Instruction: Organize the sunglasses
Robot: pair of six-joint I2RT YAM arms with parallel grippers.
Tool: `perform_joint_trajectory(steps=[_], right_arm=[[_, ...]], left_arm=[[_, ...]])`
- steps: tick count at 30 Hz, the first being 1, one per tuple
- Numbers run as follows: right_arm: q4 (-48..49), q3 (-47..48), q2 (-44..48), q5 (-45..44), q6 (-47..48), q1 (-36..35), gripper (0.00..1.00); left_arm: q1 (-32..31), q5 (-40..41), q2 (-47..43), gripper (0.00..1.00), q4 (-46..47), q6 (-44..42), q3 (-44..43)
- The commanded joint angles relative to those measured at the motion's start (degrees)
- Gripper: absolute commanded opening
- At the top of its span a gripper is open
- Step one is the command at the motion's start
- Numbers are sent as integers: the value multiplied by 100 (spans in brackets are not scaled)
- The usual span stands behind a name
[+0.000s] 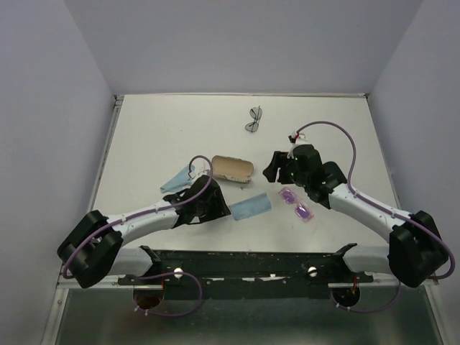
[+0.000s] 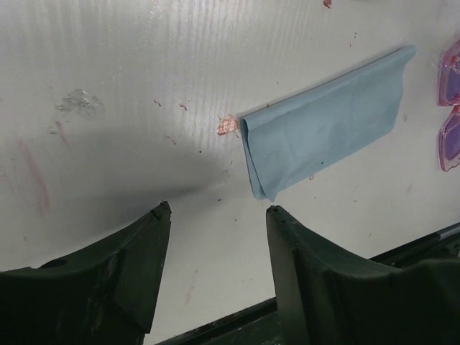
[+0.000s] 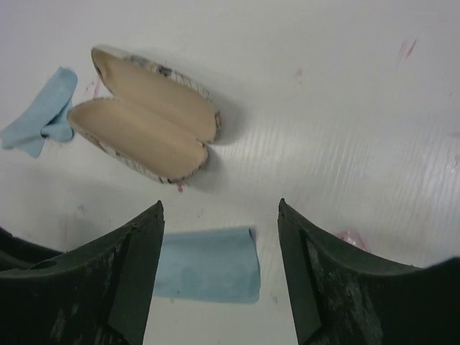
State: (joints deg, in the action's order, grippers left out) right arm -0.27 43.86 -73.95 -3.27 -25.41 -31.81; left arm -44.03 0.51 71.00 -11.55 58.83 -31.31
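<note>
Sunglasses: pink pair [image 1: 297, 203] lies on the surface [image 1: 144, 144], right of the open case [image 1: 231, 169] and nearer the arm bases; dark pair [image 1: 254, 119] lies beyond the case. I read left claw [image 2: 215, 208] and right claw [image 3: 219, 205] as spread wide, holding nothing.

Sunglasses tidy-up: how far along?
Done: nothing; the open tan-lined hard case is empty. In hand: nothing; left gripper and right gripper are open, holding nothing. Left: the translucent pink sunglasses and the thin dark-framed grey-lensed pair both lie loose on the white table.
</note>
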Motion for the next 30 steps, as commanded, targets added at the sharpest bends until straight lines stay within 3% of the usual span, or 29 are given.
perform_joint_trajectory(steps=[1,5,13,22,27,30], right_arm=[[-228,-474,390,670,-605,-18,71],[-421,-562,329,818,-606,-18,69],[-421,-782,118,977,-676,-27,65],[-473,-782,-242,1161,-553,-27,59],[-544,-651,-602,1074,-527,-176,56],[-649,-510,-787,916,-483,-334,55]], left_arm=[[-237,-148,457,62,390,515,-235],[-317,-139,870,60,531,805,-375],[-369,-95,1732,44,4,1025,-999],[-387,414,2023,23,-558,1263,-1219],[-369,511,2242,0,-857,1157,-1465],[-369,678,2234,0,-1138,1131,-1554]])
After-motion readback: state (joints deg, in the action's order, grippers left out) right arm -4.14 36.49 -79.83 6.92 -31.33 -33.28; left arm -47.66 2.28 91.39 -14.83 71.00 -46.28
